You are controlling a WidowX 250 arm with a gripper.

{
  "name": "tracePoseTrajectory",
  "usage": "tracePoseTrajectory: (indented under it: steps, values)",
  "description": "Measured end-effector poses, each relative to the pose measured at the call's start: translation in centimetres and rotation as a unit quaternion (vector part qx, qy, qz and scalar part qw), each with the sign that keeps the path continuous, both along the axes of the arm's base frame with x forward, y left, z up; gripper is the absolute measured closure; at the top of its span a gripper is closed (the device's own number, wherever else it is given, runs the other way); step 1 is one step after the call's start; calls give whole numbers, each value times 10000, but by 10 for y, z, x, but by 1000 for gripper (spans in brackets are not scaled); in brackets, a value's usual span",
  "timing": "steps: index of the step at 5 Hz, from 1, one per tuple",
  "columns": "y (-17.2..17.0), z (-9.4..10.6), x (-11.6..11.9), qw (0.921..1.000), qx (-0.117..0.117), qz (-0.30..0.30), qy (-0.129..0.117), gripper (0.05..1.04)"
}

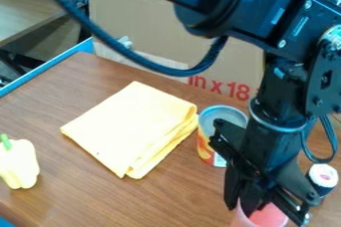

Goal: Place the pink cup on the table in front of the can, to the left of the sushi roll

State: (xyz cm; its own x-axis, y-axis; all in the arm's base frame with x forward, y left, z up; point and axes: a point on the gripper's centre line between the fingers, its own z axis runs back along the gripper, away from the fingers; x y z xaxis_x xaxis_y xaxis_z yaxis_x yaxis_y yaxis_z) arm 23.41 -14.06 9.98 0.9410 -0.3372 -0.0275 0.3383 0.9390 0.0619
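1. The tool is down at the pink cup; its opening, and any hold or lift, I cannot tell.
2. Directly below the tool, the cup points mouth-up, its long axis near upright.
3. Just beside the tool is a can (a folded cloth lies beyond).

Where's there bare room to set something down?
Bare wood lies between the pepper, yellow cloth and pink cup, and left of the cloth, behind the pepper. The right is crowded: can, cup, sushi roll and end effector.
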Motion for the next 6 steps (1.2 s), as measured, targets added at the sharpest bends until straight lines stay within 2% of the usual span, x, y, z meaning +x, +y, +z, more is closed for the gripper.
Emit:
tracePoseTrajectory:
  steps: [3,4,5,6]
  values:
    - [18,-24,51,9998,-49,-150,119,972]
    - [24,-34,60,9998,-162,-96,106,972]
    - [24,-42,69,9997,-231,-5,-27,972]
    - [24,-48,72,9998,-180,67,-26,972]
